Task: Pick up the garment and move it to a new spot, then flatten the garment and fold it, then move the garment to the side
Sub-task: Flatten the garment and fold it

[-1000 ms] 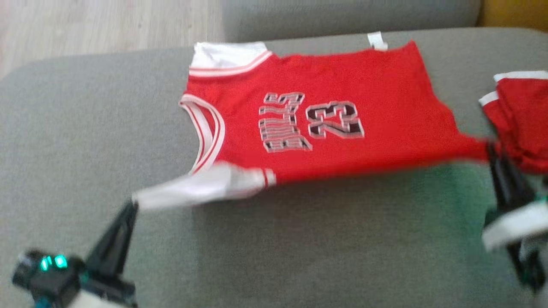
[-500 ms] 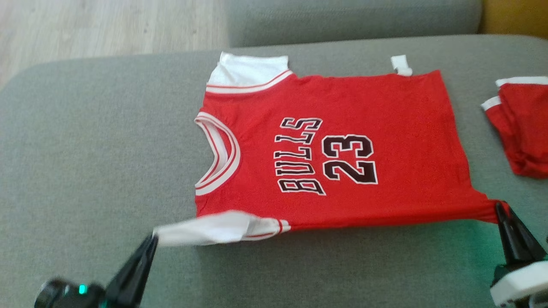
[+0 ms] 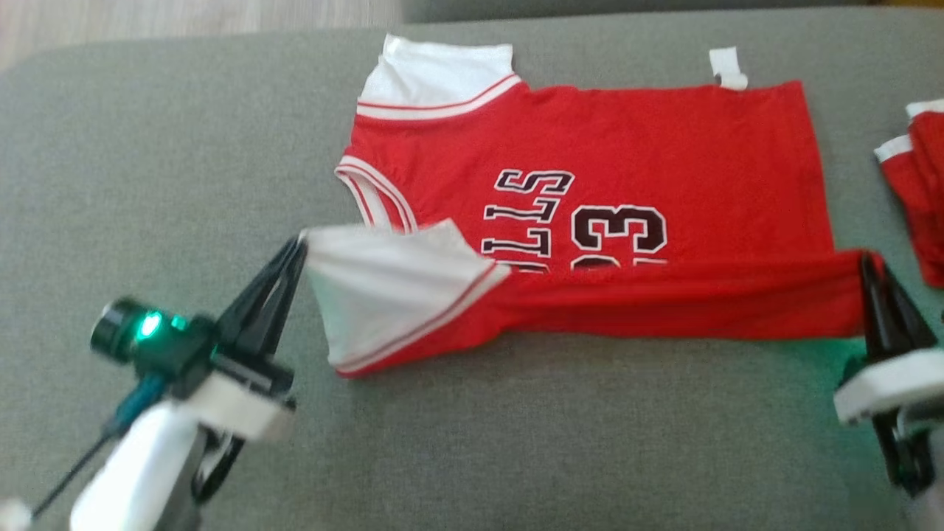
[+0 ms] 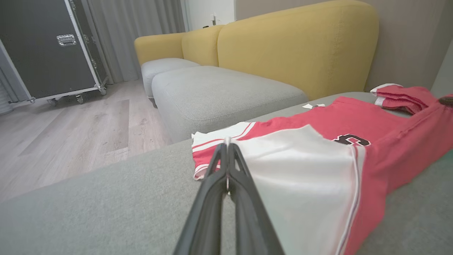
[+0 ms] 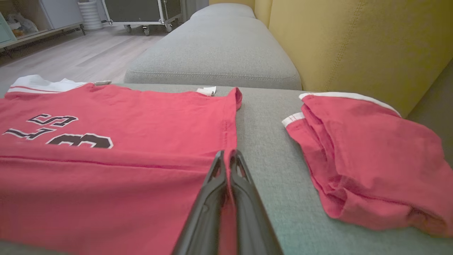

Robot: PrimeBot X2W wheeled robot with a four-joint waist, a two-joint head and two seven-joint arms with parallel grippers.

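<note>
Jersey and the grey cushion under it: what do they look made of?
The jersey: seemingly a thin, soft knit, cotton or polyester, matte; it drapes and folds limply where lifted, lettering looks printed. The cushion: grey woven upholstery fabric, matte, with fine grainy texture; firm padding beneath is likely.

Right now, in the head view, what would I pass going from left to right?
The left end effector → white sleeve it pinches → red jersey → right end effector pinching the hem → other red garment.
</note>
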